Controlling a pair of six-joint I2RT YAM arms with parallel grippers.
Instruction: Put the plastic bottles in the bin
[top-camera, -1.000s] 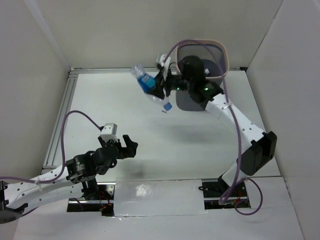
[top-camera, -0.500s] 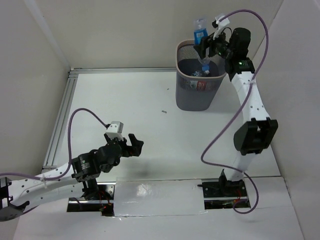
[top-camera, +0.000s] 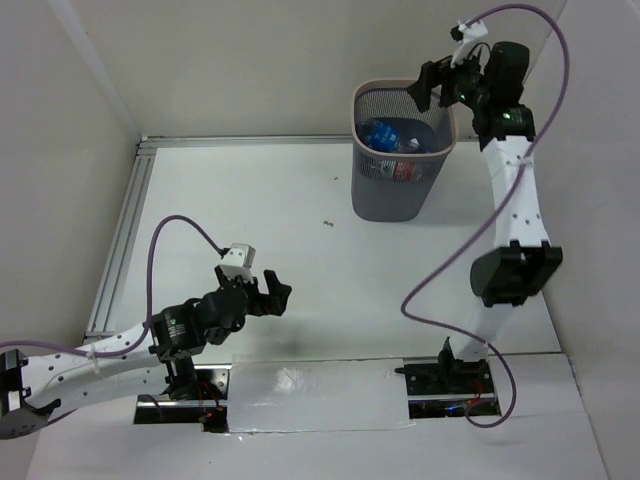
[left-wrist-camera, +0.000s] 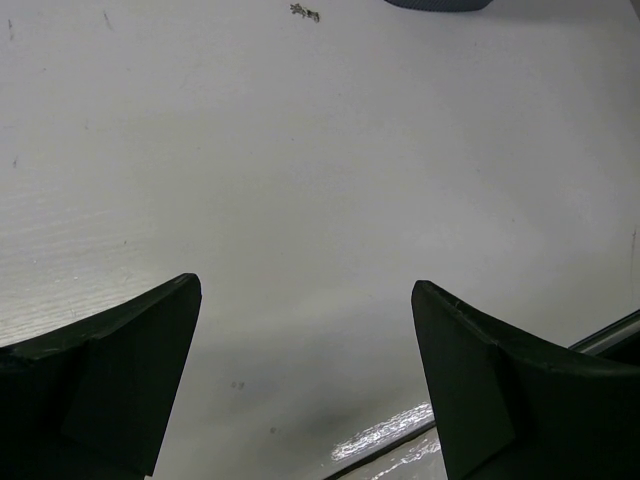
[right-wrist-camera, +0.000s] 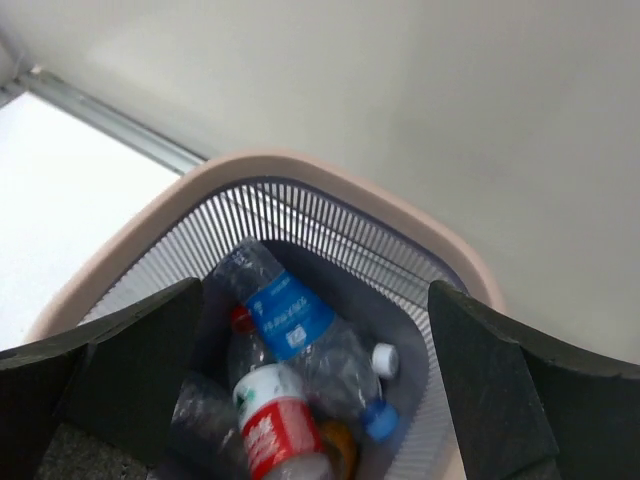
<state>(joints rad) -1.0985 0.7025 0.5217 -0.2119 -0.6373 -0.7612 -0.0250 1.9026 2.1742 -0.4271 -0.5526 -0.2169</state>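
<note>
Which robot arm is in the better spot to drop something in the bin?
Right. Its open gripper hangs just over the bin, bottles right below it. The left gripper is open too, but far off, near the table's front.

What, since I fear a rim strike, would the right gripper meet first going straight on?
Probably nothing in the bin; the open right gripper points nearly level over the rim, though depth is unclear.
</note>
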